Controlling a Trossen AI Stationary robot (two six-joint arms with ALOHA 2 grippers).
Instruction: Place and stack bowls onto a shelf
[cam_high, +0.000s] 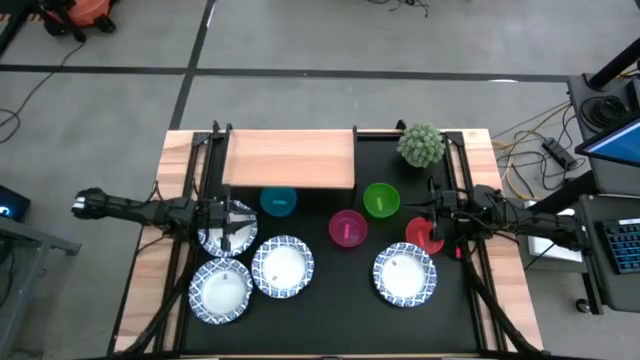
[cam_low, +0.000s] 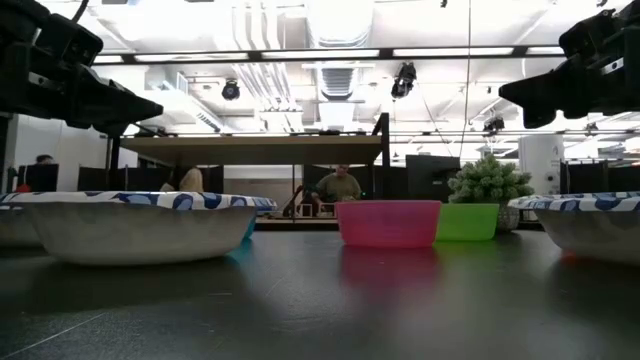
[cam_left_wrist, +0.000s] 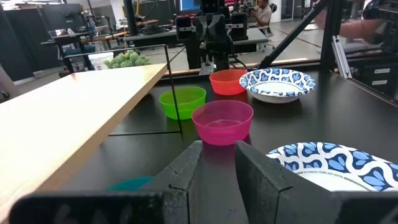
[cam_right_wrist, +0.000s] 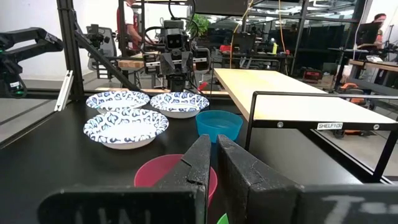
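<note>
Four white bowls with blue rims sit on the black table: one (cam_high: 226, 240) under my left gripper, two (cam_high: 221, 290) (cam_high: 283, 266) at the near left, one (cam_high: 405, 275) at the near right. The teal (cam_high: 278, 201), green (cam_high: 381, 200), magenta (cam_high: 347, 228) and red (cam_high: 420, 236) bowls stand between them and the wooden shelf (cam_high: 290, 158). My left gripper (cam_left_wrist: 217, 163) hovers open above the left white bowl, nothing between its fingers. My right gripper (cam_right_wrist: 213, 155) hovers shut above the red bowl. In the low view both grippers, left (cam_low: 150, 105) and right (cam_low: 510, 92), hang well above the table.
A green spiky plant (cam_high: 421, 145) stands at the far right, beside the shelf's right end. The shelf top is bare. The shelf's thin black legs (cam_right_wrist: 252, 124) stand on the table near the teal bowl. People sit in the room beyond the table.
</note>
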